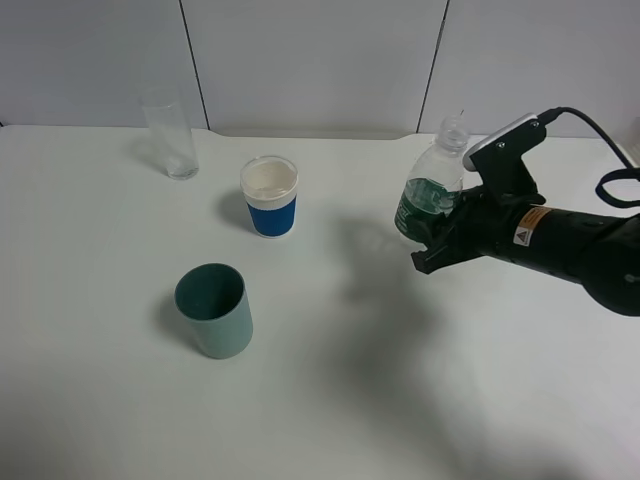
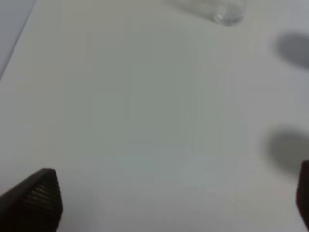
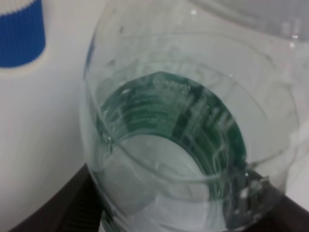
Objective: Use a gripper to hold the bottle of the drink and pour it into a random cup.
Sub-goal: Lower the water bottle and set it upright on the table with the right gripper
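The bottle is clear, glossy plastic with a dark green printed label. The right hand is matt black plastic with a smooth white plate; the left hand's fingers carry finely ribbed black pads. The far cup looks like white paper with a ribbed blue sleeve. The near cup is matt grey-green. The glass is clear and shiny. The worktop is smooth, matt white.

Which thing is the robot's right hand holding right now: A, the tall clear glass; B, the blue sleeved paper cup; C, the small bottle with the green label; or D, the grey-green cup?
C: the right hand is closed around the bottle, lifted off the table.
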